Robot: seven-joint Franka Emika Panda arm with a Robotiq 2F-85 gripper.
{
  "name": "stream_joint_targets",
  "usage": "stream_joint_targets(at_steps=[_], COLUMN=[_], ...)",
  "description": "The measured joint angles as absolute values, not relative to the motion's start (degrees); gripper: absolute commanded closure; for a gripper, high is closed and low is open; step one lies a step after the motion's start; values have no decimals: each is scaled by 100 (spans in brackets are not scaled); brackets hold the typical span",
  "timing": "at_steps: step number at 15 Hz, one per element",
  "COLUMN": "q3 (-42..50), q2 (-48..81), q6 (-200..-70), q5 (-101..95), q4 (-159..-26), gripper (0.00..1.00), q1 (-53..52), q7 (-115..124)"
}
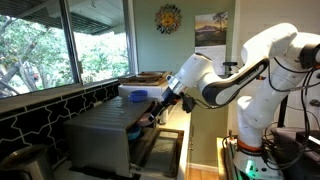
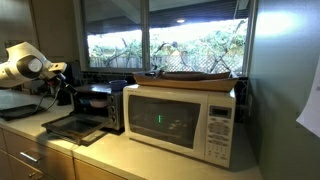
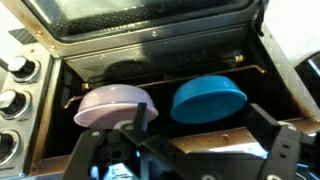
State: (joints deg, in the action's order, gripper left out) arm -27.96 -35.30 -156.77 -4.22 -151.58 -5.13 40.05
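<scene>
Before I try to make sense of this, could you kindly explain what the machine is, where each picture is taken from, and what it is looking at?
The white machine is a robot arm with a two-fingered gripper at its end. Two pictures come from cameras standing in the room, and the third from a camera on the arm's wrist, looking past the gripper.

In both exterior views the arm reaches toward a small toaster oven on a kitchen counter, with its door folded down open. Beside it stands a white microwave with a flat tray on top.

The wrist view looks into the oven. On its rack sit two bowls upright, side by side: a lilac bowl and a blue bowl. The oven's knobs show at the edge.

The gripper is open and holds nothing; it hovers in front of the bowls.
</scene>
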Motion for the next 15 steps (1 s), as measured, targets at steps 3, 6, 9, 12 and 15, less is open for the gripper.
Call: stream_joint_targets(at_steps=[3, 6, 9, 12, 15], q3=[-2372, -2183, -2007, -1824, -1708], q2=[-3969, -4384, -4711, -5001, -5267], q6=[-14916, -14488, -14368, -14264, -14147], q5=[-353, -264, -99, 35, 107], q4=[-15174, -15181, -15195, -15196, -15196], gripper=[0, 0, 0, 0, 0], q1=[-944, -1108, -1263, -1422, -1499], q7=[3409, 2947, 2465, 2040, 1790])
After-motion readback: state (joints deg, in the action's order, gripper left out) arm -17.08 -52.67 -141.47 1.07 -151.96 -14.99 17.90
